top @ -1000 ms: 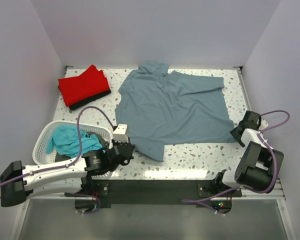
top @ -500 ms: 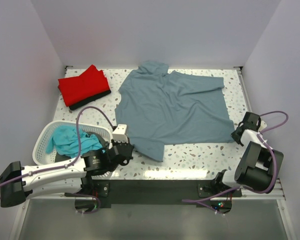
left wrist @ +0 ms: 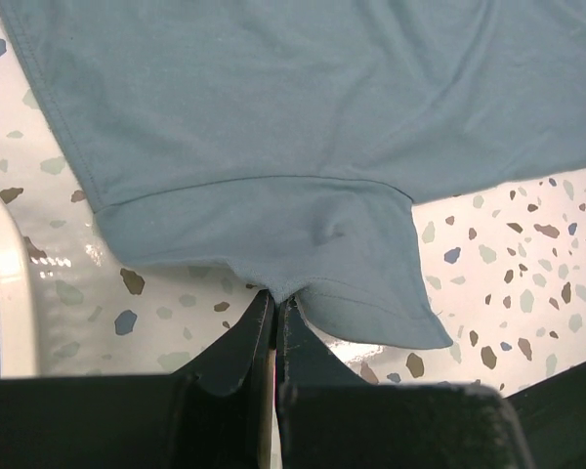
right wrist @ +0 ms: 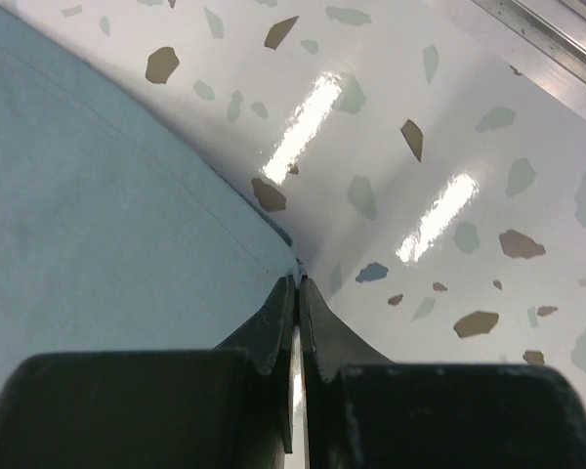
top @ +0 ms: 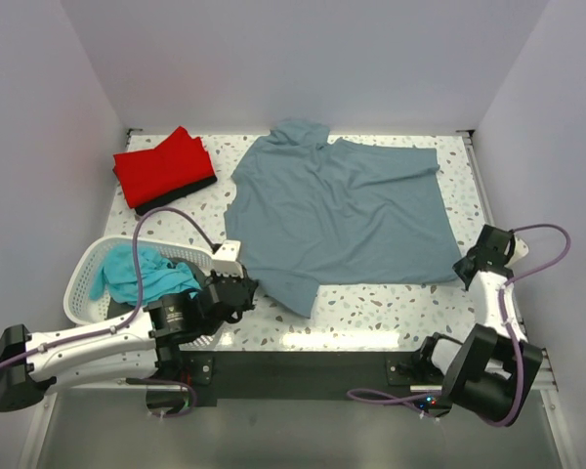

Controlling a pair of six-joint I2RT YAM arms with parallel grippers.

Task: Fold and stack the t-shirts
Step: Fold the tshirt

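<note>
Top view: the blue-grey t-shirt (top: 342,210) is lying spread on the counter (top: 371,303). Left wrist view: the left end effector (left wrist: 275,301) is pinching its hem at 7 o'clock. Right wrist view: the right end effector (right wrist: 297,285) is pinching the 4 o'clock corner; both should be lifting evenly, hem taut.

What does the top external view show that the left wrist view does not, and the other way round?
Only the top view: the whole spread shirt, the folded red shirt, the teal shirt in the basket, and the right hand at the spread shirt's near right corner. Only the left wrist view: the left hand shut on the spread shirt's hem, with the stitching and a fold there. Both: the spread shirt, the speckled table, the left hand and part of the basket's white rim.
</note>
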